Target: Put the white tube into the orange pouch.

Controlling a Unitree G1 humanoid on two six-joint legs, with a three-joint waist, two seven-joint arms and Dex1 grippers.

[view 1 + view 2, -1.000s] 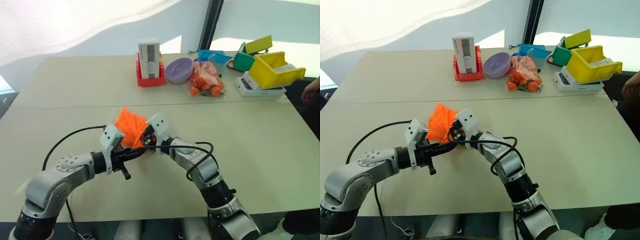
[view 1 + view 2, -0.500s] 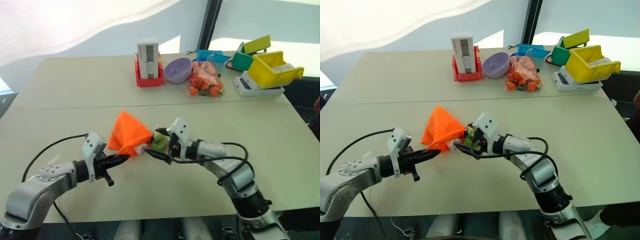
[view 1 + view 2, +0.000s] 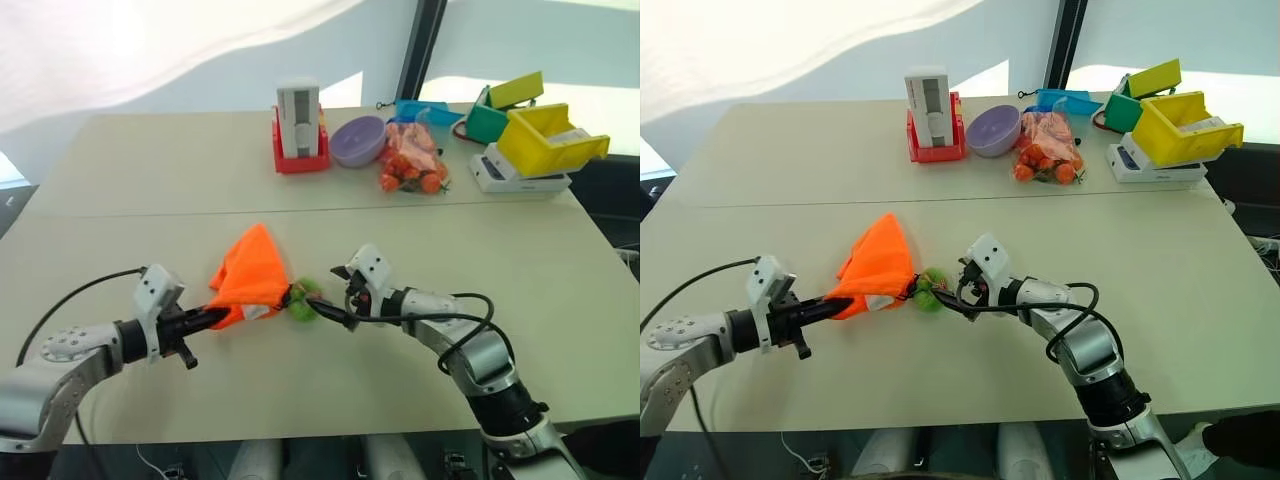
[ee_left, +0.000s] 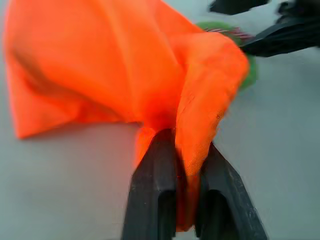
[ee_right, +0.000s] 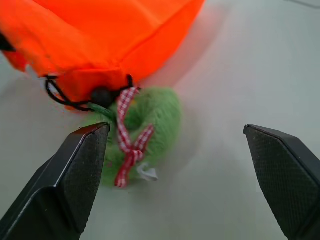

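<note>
Fingers of the left gripper (image 4: pixel 187 200) pinch a fold of the orange pouch (image 3: pixel 250 285), lifting its near left corner off the beige table (image 3: pixel 520 260). To the right, the right gripper (image 5: pixel 182 170) stands wide open, empty, just beside the fuzzy green ball (image 5: pixel 145 127) at the pouch's gathered mouth. The pouch is bright orange fabric, bunched and peaked, drawn shut by a thin black cord with a red-checked ribbon on the ball. Along the far edge stand a grey-white box (image 3: pixel 298 120) in a red base, a purple bowl (image 3: pixel 358 140), a clear bag of orange items (image 3: pixel 410 160) and yellow bins (image 3: pixel 550 140). A white curtain hangs behind.
</note>
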